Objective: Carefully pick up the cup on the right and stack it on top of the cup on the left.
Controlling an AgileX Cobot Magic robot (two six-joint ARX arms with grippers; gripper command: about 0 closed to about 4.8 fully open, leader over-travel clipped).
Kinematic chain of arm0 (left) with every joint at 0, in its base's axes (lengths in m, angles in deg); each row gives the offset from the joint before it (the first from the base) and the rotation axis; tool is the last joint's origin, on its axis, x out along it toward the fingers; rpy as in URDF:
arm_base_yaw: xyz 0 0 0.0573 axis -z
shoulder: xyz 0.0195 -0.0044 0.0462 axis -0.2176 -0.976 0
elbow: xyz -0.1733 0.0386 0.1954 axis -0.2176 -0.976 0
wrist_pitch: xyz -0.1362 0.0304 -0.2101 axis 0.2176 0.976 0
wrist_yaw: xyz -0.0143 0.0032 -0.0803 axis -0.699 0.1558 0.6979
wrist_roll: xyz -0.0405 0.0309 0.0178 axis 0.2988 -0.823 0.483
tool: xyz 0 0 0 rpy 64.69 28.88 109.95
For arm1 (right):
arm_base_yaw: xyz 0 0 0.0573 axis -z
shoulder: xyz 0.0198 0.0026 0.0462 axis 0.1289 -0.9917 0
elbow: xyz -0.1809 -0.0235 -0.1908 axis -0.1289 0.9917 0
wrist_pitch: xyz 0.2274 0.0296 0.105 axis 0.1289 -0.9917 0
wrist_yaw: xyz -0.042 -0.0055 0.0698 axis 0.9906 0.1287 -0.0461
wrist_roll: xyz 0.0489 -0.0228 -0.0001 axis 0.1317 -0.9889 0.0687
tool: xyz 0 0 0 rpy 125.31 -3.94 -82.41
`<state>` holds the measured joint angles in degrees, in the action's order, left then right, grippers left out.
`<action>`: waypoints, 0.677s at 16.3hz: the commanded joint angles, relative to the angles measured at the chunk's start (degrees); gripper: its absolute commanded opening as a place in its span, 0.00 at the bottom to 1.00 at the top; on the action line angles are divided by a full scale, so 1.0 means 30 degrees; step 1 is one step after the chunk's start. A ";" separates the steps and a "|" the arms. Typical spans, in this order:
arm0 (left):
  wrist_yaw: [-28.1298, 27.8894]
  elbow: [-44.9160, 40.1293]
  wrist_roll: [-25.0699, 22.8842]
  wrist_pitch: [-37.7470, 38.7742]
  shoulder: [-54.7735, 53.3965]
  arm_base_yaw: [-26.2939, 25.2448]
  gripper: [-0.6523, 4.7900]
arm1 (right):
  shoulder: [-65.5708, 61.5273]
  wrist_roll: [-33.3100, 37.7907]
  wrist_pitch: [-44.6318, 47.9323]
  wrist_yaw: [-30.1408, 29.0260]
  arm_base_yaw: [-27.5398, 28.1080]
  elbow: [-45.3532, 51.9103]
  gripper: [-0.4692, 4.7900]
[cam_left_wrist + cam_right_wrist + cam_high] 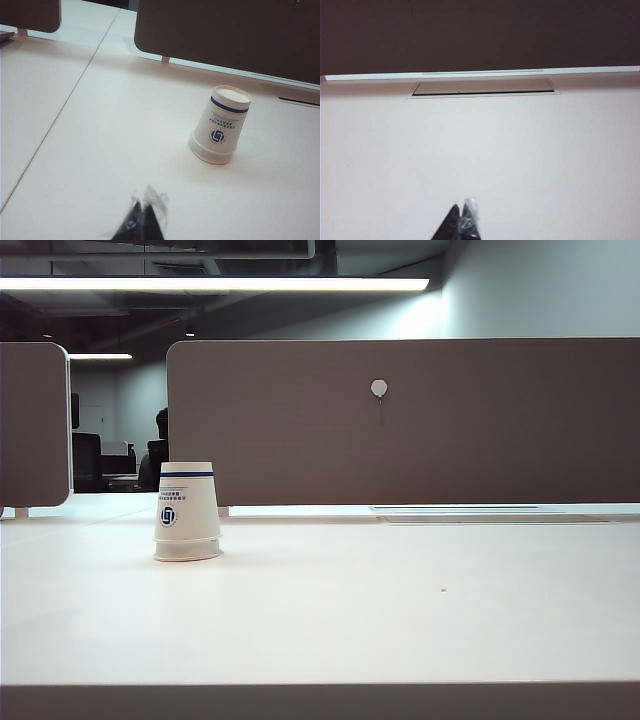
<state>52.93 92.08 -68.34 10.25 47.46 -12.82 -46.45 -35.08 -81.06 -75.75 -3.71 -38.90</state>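
Two white paper cups with a blue band and a blue logo stand upside down as one stack on the left of the table. The upper cup sits over the lower one, of which only the rim shows. No separate cup stands on the right. Neither gripper appears in the exterior view. My left gripper is shut and empty, well short of the stack. My right gripper is shut and empty over bare table, with no cup in its view.
A grey partition runs along the back of the white table. A flat cable hatch lies in the tabletop just before it on the right. A seam crosses the table left of the stack.
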 commanded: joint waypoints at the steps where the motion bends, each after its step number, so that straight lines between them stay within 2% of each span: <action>1: 0.0007 0.0051 -0.0131 -0.0124 -0.0007 -0.0007 0.11 | 0.0029 0.0481 0.0474 -0.1275 0.0889 -0.0029 0.08; 3: 0.0007 0.0051 -0.0131 -0.0124 -0.0007 -0.0007 0.11 | 0.0029 0.0612 0.0663 -0.1996 0.1260 -0.0087 0.08; 11: 0.0007 0.0044 -0.0124 -0.0007 -0.0007 -0.0007 0.11 | 0.0029 0.0947 0.1122 -0.2113 0.1246 0.0277 0.08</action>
<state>52.95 92.08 -68.34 10.27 47.46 -12.82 -46.45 -33.29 -78.81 -81.76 0.05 -37.81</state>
